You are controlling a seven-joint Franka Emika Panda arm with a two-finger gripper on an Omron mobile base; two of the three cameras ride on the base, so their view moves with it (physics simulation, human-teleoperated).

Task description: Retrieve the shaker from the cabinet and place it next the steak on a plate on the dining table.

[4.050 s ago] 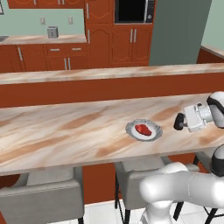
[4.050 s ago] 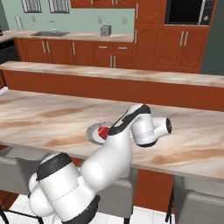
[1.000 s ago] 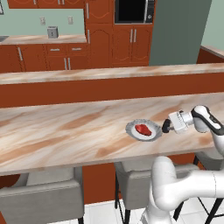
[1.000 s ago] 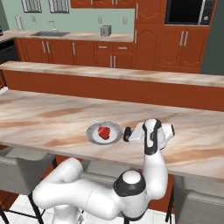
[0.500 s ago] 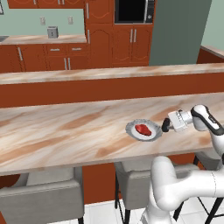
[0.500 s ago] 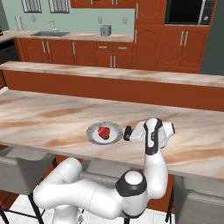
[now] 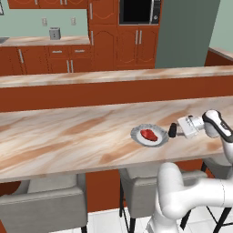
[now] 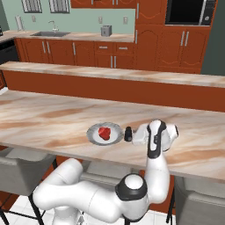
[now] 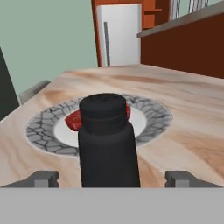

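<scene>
1. The end effector (image 7: 177, 131) reaches in low over the surface from the robot's right, pointing sideways at the plate, its fingers (image 9: 43, 178) spread wide with clear space between each tip and the shaker.
2. The shaker (image 7: 172, 130) stands upright on the surface (image 7: 68, 136), just beside the plate's rim on the side nearer the end effector; whether it touches the rim I cannot tell.
3. Seen along the hand, the shaker (image 9: 108, 140) sits between the two tips, with the plate (image 9: 157, 118) right behind it.
4. The plate (image 7: 149, 135) is silvery-grey with a patterned rim, and the steak (image 7: 149, 134) lies red and flat in its middle.
5. The surface is a long marbled beige-and-brown stone top; a raised ledge (image 7: 113, 77) of the same stone over reddish wood runs along its far side.
6. Grey stools (image 7: 43, 205) are tucked under the near edge.
7. Beyond, reddish-brown cabinets (image 8: 92, 52) line a pale green wall, with a sink (image 8: 49, 33), a small silver toaster (image 8: 105, 30) and a built-in black oven (image 7: 139, 11).
8. A white fridge (image 9: 118, 35) stands at the far end in the hand view.
</scene>
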